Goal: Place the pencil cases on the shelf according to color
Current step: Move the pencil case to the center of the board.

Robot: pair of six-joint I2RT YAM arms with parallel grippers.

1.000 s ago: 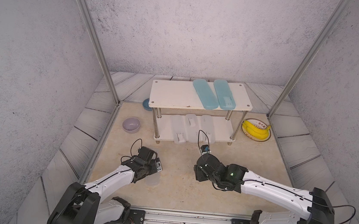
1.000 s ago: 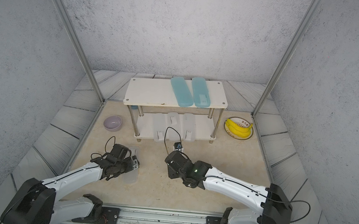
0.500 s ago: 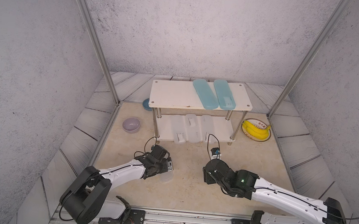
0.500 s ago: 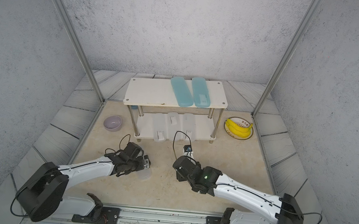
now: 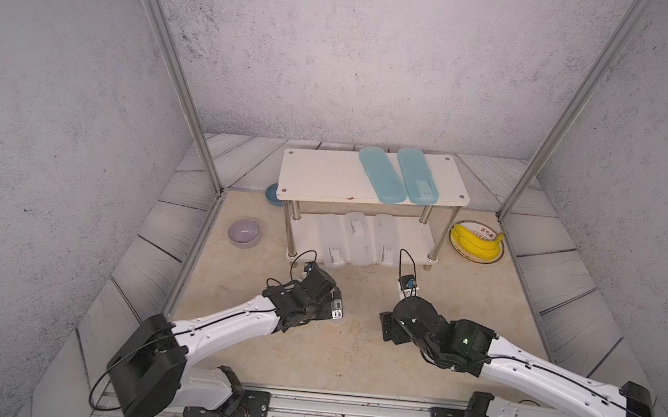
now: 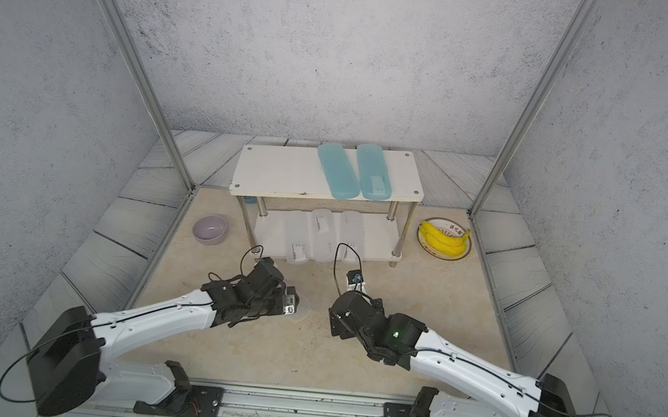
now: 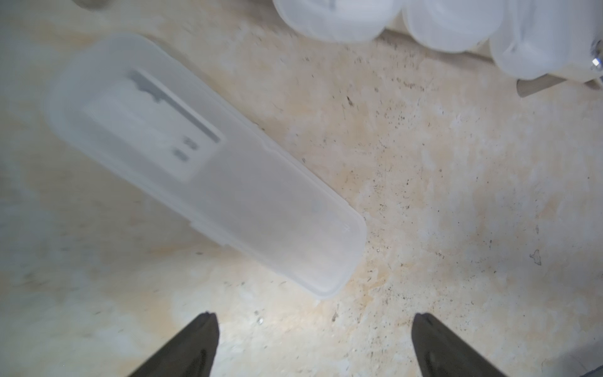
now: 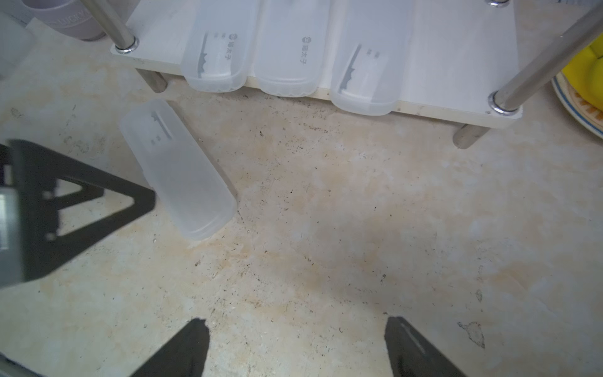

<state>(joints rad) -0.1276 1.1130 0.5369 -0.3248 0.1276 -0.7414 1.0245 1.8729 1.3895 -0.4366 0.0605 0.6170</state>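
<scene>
The shelf (image 5: pixel 319 174) already holds five cases. Two teal cases (image 5: pixel 381 174) lie side by side on the right half of its top board in both top views. Three frosted white cases (image 5: pixel 356 237) sit in a row on the lower board, their near ends overhanging the front edge. The last white case (image 8: pixel 177 169) lies flat and askew on the table (image 5: pixel 351 353), near the middle of the top views in front of the shelf, mostly hidden there beneath the left hand (image 7: pixel 313 318). That hand hovers over it, fingers spread, nothing between them. The right hand (image 8: pixel 297 321) is likewise open and empty. The step in hand appears to be picking up this last case. The right hand would need to descend, close across the case's narrow width, and carry it to the lower board, where free space shows at the right end.
</scene>
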